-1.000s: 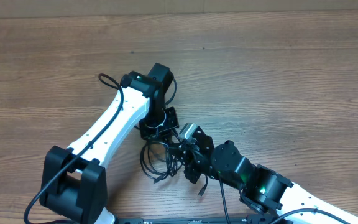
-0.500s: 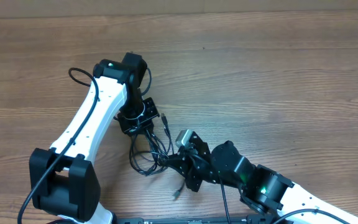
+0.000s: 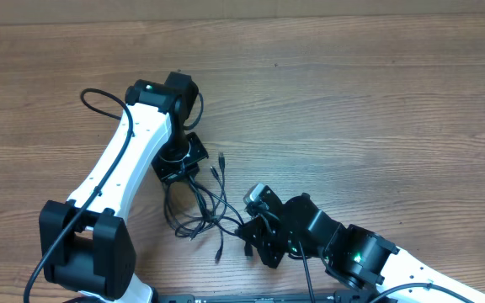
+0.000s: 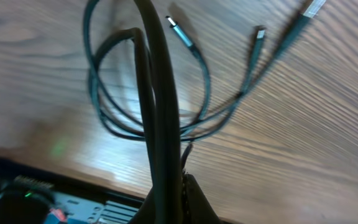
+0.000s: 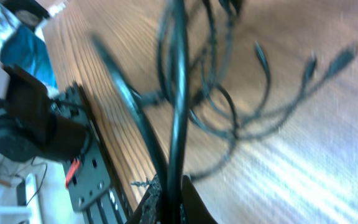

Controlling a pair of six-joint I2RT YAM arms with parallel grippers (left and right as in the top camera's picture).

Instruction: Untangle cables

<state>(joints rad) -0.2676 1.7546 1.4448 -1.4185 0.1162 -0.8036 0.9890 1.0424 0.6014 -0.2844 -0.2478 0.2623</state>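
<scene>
The cables [image 3: 199, 204] are thin black cords, a loose tangle of loops on the wood between my two grippers. My left gripper [image 3: 178, 175] is shut on strands at the tangle's upper left. In the left wrist view those strands [image 4: 160, 106] rise from the closed jaws, with loops and three plug ends [image 4: 178, 29] spread on the table behind. My right gripper [image 3: 248, 227] is shut on strands at the lower right. The right wrist view shows a cord [image 5: 178, 93] running up from the pinched jaws, blurred, with plug ends [image 5: 345, 55] beyond. One plug [image 3: 219, 252] lies toward the front edge.
The thicker black arm cable [image 3: 99, 99] loops out beside the left arm. The table's front edge with a dark metal rail [image 5: 89, 174] lies close behind the right gripper. Bare wood [image 3: 377, 109] stretches across the back and right.
My left gripper has pulled left, away from the right one, dragging its strands. The right gripper has shifted slightly toward the front. The bundle has spread into looser loops.
</scene>
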